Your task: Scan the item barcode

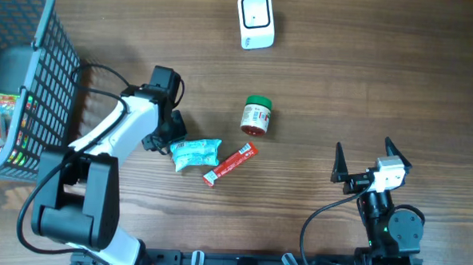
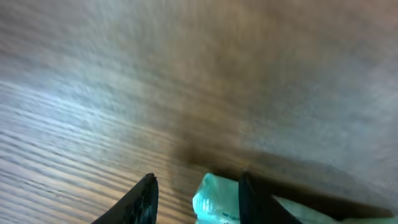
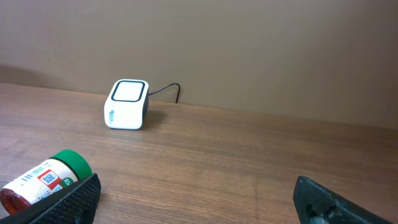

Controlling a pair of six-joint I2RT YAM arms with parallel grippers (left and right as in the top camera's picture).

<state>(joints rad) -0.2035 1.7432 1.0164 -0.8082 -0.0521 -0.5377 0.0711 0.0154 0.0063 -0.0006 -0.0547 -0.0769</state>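
Note:
A teal snack packet [image 1: 195, 153] lies on the wooden table, left of centre. My left gripper [image 1: 170, 142] is low at its left end. In the left wrist view the packet's end [image 2: 217, 202] sits between the fingers of the left gripper [image 2: 196, 180], against the right finger and with a gap to the left one, so the jaws stand open. The white barcode scanner [image 1: 255, 20] stands at the far edge, also seen as the scanner [image 3: 127, 104]. My right gripper [image 1: 371, 162] rests wide open at the near right, and the right gripper [image 3: 196, 193] has nothing in it.
A red sachet [image 1: 229, 164] lies just right of the packet. A green-lidded jar [image 1: 256, 116] lies on its side beyond it, and shows as the jar [image 3: 43, 183] by my right gripper's left finger. A grey basket [image 1: 31, 76] with snack packs stands at the far left.

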